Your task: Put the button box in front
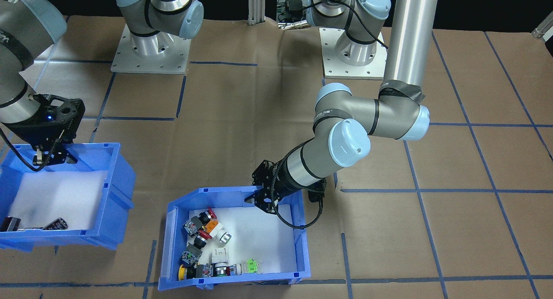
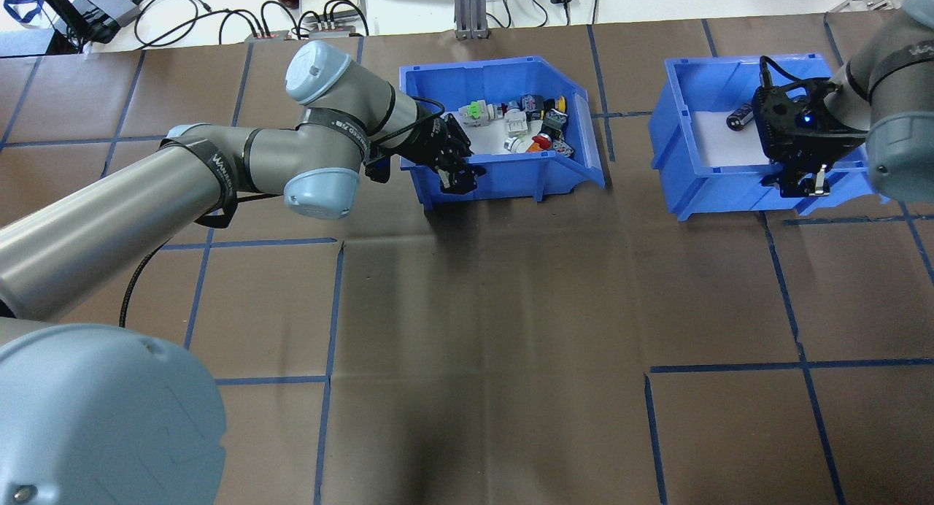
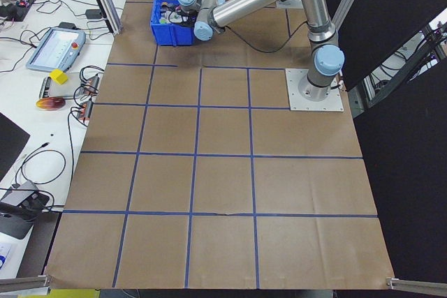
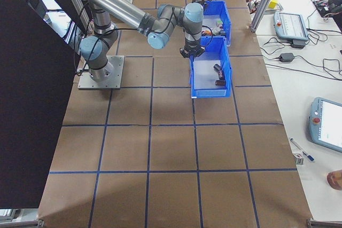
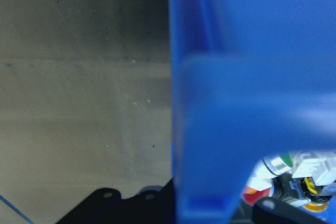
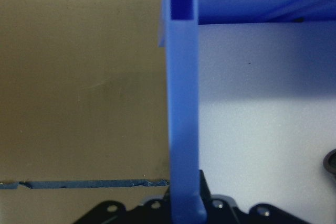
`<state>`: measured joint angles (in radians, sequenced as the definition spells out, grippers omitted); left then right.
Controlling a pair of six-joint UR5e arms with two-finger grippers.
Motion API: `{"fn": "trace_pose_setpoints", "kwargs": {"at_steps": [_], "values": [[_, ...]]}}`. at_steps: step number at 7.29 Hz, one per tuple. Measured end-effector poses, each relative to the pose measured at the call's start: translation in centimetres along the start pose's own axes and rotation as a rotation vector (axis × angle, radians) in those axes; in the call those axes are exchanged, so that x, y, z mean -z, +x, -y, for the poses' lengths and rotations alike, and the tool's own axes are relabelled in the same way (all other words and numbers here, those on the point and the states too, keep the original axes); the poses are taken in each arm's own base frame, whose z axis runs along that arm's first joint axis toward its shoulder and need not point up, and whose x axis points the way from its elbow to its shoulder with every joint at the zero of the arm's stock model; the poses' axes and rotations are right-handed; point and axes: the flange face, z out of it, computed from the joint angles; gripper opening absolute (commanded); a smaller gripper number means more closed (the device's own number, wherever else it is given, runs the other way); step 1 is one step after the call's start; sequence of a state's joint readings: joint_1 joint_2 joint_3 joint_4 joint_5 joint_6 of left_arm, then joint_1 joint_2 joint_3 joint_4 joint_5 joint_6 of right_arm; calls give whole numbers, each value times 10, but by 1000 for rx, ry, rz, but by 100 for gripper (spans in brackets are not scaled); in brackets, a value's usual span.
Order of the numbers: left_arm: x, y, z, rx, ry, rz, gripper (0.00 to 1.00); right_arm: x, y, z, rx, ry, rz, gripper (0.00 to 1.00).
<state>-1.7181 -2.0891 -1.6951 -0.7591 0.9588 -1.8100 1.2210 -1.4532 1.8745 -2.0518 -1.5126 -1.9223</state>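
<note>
A: Looking across from the operators' side, the left gripper straddles the back wall of the button box, one finger inside and one outside, seemingly pinched on it.

B: And overhead?

A: Same grasp; the box sits at the far edge of the table, push buttons beyond the fingers. The right gripper is clamped on the near wall of the second blue bin.

B: Wrist cameras?

A: The left one shows the blue wall running between the jaws. The right one matches.

B: Progress?

A: Grasped, I'd say, but the carry forward is not yet done.
</note>
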Motion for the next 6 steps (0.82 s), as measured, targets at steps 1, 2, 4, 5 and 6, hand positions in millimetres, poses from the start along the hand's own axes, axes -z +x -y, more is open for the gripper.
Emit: {"fn": "trace_pose_setpoints", "kwargs": {"at_steps": [1, 2, 4, 5, 6], "values": [[-2, -2, -1, -4, 1, 5, 97, 0, 0, 0, 0, 0, -1, 6], [-3, -3, -1, -22, 5, 9, 98, 0, 0, 0, 0, 0, -1, 6], [3, -6, -4, -69, 12, 9, 98, 0, 0, 0, -1, 0, 0, 6], [13, -8, -11, -78, 14, 8, 98, 0, 0, 0, -1, 0, 0, 6], [30, -14, -23, -83, 17, 8, 98, 0, 0, 0, -2, 0, 1, 6]]}}
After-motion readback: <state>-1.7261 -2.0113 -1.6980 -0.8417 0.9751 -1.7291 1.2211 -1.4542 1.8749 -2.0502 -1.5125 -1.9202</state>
